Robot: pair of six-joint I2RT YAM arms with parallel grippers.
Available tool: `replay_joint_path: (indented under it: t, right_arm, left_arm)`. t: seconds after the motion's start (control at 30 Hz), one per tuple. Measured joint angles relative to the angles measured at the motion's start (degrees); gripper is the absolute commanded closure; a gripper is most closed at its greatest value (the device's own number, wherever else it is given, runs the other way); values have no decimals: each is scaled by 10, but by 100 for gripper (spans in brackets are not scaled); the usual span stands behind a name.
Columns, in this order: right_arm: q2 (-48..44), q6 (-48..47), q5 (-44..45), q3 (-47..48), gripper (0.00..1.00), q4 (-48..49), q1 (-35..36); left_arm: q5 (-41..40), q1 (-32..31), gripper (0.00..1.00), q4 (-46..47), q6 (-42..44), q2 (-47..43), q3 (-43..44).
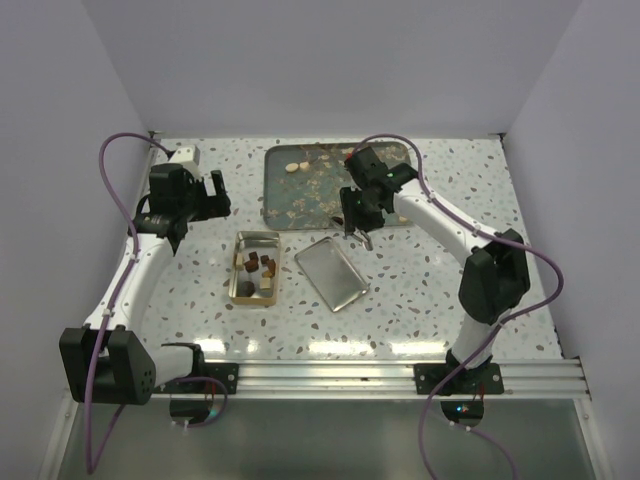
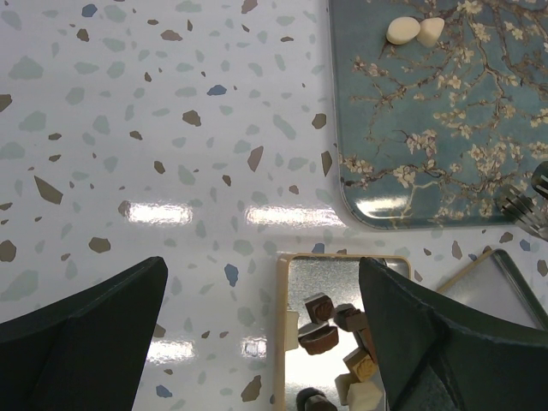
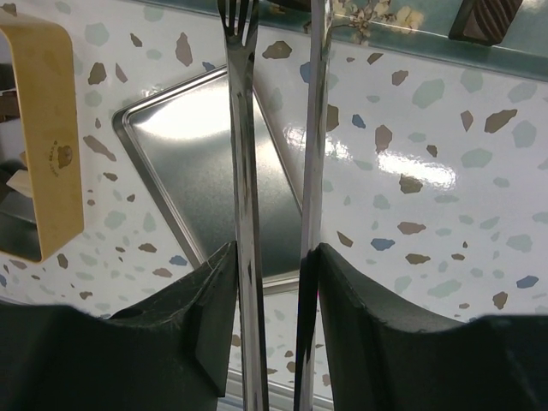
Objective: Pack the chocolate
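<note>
Several brown and cream chocolate pieces point(image 2: 321, 312) lie in the open gold tin point(image 1: 255, 268). Two cream pieces point(image 2: 415, 32) rest at the far left of the teal blossom tray point(image 1: 335, 190), and a dark striped piece point(image 3: 484, 19) sits on its near part. My right gripper point(image 3: 270, 253) is shut on steel tongs point(image 3: 244, 128), whose two arms reach towards the tray's near edge, above the tin's lid point(image 3: 197, 171). I see nothing between the tong arms. My left gripper point(image 2: 261, 265) hangs wide open and empty just left of the tin's far end.
The silver lid point(image 1: 332, 273) lies flat to the right of the tin, between it and the right arm. The tray sits at the back centre of the speckled table. Purple cables loop from both arms.
</note>
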Motion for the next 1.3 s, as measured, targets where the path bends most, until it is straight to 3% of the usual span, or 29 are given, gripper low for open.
replay_joint_path:
  t: [0.5,0.93,1.13,1.3]
  right_arm:
    - [17,4,-16,6,73,-21,-12]
    - [26,-6,-21,150,74,-78,-22]
    - [26,-5,-54,157,74,-80,-14]
    - [25,-2,-66,157,74,-82,33]
  left_arm:
    - [0,0,0,0,0,0,0]
    - [0,0,0,0,0,0,0]
    - [0,0,0,0,0,0,0]
    - [0,0,0,0,0,0,0]
